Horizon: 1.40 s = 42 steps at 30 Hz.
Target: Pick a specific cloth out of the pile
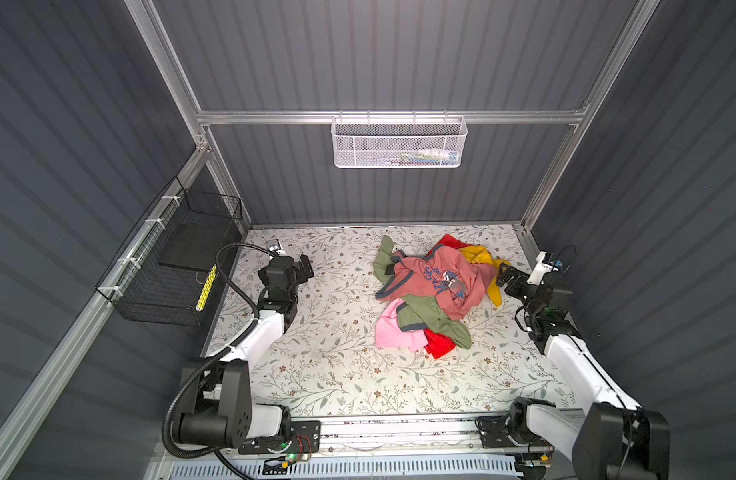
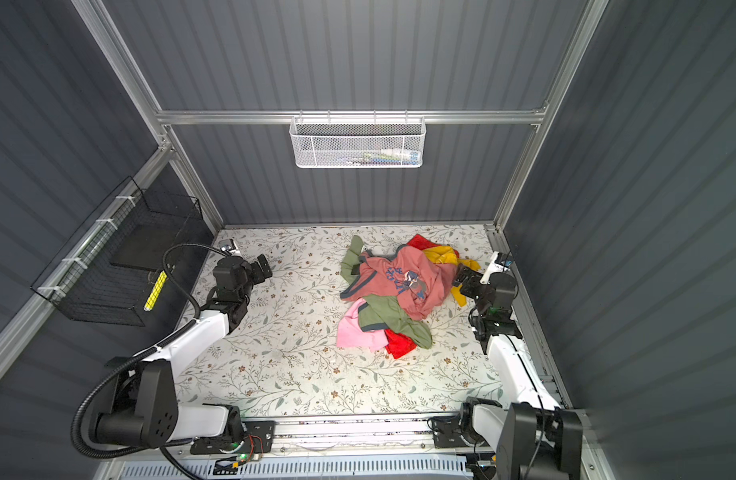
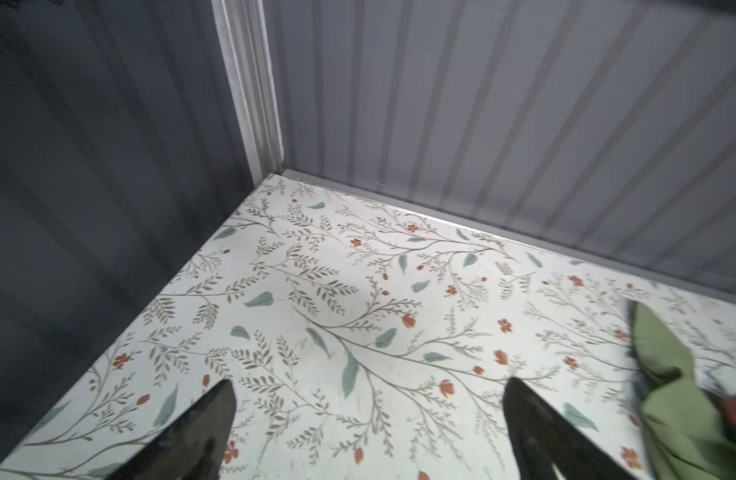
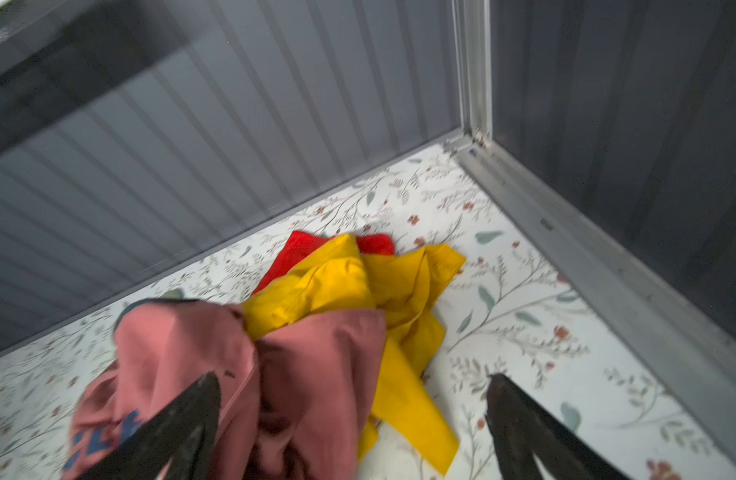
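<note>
The right gripper point(image 4: 354, 376) has its jaws spread wide and empty, poised just over the right-hand edge of the pile point(image 1: 433, 286); in the right wrist view one jaw overlaps the salmon-pink shirt point(image 4: 316, 361) and the other hangs above bare tabletop point(image 1: 316, 365). The left gripper point(image 3: 370, 381) is likewise released and holds nothing, standing well apart from the pile with only a tip of the olive green garment point(image 3: 669, 374) at the edge of its view. The bright red cloth point(image 1: 439, 345) shows at the near edge of the pile, partly beneath the olive garment and beside the light pink cloth point(image 1: 389, 328); a second red patch point(image 4: 300, 253) shows at the far edge behind the mustard-yellow garment point(image 4: 399, 291). Whether both patches are one piece cannot be told. Hazard: closing the right jaws where they stand would likely seize only air. Hazard: the red cloth is pinned under other garments, so a pull may drag the heap, and its thin, shiny fabric may slip free.
</note>
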Each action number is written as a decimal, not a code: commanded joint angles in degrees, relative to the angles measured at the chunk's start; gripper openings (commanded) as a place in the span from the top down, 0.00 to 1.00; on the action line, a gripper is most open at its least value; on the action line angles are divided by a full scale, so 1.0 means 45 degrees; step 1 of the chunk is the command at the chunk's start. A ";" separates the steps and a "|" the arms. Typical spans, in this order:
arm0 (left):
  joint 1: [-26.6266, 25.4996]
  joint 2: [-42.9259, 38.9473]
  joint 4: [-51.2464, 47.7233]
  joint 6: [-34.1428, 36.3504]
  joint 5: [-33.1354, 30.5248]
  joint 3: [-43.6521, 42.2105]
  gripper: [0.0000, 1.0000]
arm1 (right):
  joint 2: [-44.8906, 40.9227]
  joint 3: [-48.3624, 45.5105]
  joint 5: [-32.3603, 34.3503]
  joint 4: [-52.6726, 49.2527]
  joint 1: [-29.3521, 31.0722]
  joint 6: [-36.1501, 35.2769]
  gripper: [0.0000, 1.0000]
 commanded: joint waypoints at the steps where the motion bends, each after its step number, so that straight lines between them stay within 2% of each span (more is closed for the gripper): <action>1: -0.0491 -0.0215 -0.1228 -0.1011 0.0851 -0.0518 0.00 | -0.1222 -0.0838 -0.1943 -0.2638 -0.0003 0.2425 0.02; 4: -0.0917 -0.0477 -0.1193 -0.1463 0.0859 -0.0813 0.00 | -0.2584 -0.1801 -0.3164 -0.2470 0.0210 0.3797 0.09; 7: -0.1240 -0.0527 -0.0982 -0.1939 0.1092 -0.1147 0.00 | -0.3958 -0.2473 -0.2910 -0.3080 0.1004 0.4434 0.14; 13: -0.1943 -0.0415 -0.0457 -0.2283 0.1084 -0.1725 0.00 | -0.5878 -0.3062 -0.0603 -0.5242 0.4473 0.5229 0.24; 17: -0.1986 -0.0284 -0.0325 -0.2427 0.0872 -0.1672 0.00 | -0.6129 -0.3174 0.0913 -0.6000 0.6879 0.6006 0.30; 25: -0.1986 -0.0169 -0.0240 -0.2949 0.0989 -0.1534 0.00 | -0.3819 -0.1745 0.3180 -0.8221 1.0994 0.5522 0.34; 30: -0.1981 -0.0514 -0.0279 -0.3177 0.0836 -0.2020 0.00 | -0.2054 -0.1068 0.4205 -0.8231 1.2829 0.5737 0.35; 36: -0.1986 -0.0866 -0.0930 -0.2801 0.0555 -0.1783 0.00 | 0.0598 0.0178 0.4665 -0.8455 1.3394 0.5658 0.35; 42: -0.1986 -0.1145 -0.1085 -0.2783 0.0571 -0.2010 0.00 | 0.2158 0.0776 0.5636 -0.8635 1.3378 0.6077 0.36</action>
